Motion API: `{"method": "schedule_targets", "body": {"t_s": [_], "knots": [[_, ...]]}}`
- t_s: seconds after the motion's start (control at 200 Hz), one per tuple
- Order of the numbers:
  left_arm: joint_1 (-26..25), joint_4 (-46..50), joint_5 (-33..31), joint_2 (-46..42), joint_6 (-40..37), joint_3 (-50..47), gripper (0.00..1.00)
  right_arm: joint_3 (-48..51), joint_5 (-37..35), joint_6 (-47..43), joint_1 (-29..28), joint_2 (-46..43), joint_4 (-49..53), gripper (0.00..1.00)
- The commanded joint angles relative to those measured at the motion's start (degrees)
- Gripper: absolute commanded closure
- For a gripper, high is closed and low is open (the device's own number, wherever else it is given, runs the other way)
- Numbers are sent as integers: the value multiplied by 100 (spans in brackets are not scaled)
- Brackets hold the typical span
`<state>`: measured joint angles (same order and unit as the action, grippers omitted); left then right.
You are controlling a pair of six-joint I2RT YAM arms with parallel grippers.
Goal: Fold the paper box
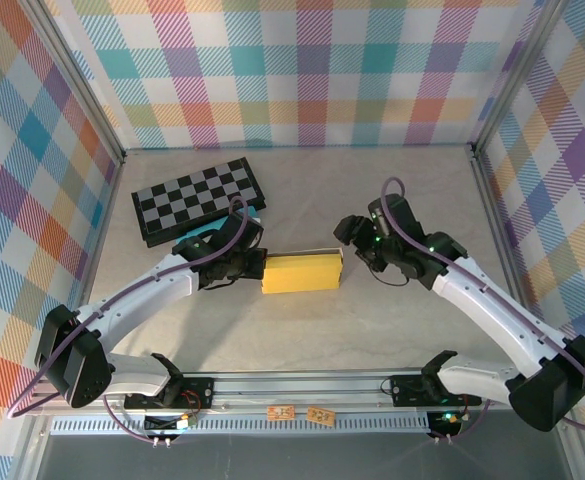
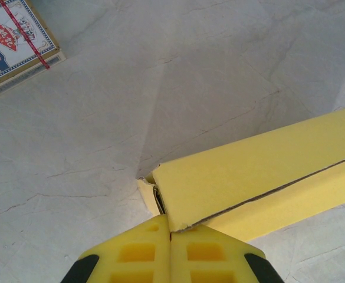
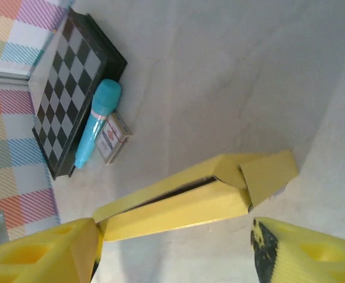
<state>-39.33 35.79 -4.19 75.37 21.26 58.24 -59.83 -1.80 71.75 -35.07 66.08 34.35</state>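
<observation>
The paper box [image 1: 302, 271] is a plain yellow, long, folded box held up above the table's middle by my left gripper. My left gripper [image 1: 259, 266] is shut, its closed fingertips [image 2: 170, 231] against the box's left corner [image 2: 178, 200], where a torn inner flap peeks out. A dark seam runs along the box's long side [image 2: 278, 188]. My right gripper [image 1: 356, 246] stands open just off the box's right end. In the right wrist view the box [image 3: 178, 206] lies beyond the spread fingers [image 3: 302, 253], with an end flap [image 3: 269, 171] sticking out loose.
A black-and-white checkered board [image 1: 200, 200] lies at the back left. Beside it are a teal tube [image 3: 98, 121] and a small card pack [image 3: 112, 137], the pack [image 2: 13, 41] also seen by the left wrist. Checked walls enclose the table.
</observation>
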Motion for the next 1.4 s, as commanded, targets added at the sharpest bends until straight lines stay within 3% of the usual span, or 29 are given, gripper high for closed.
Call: {"method": "schedule_targets", "body": {"t_s": [0.0,0.1,0.545,1.09,1.395], "knots": [[-136,938,212,293,57,-295,100,393,963,2184,165,170,-265,30],[-136,930,207,301,57,-282,100,611,1311,2696,229,266,-588,28],[-145,939,204,329,54,-227,100,1066,1226,3186,323,426,-1449,25],[-161,922,226,340,117,-159,100,1367,1340,2828,414,626,-1351,46],[-158,859,440,112,536,-155,100,1657,1171,2554,418,502,-1154,56]]}}
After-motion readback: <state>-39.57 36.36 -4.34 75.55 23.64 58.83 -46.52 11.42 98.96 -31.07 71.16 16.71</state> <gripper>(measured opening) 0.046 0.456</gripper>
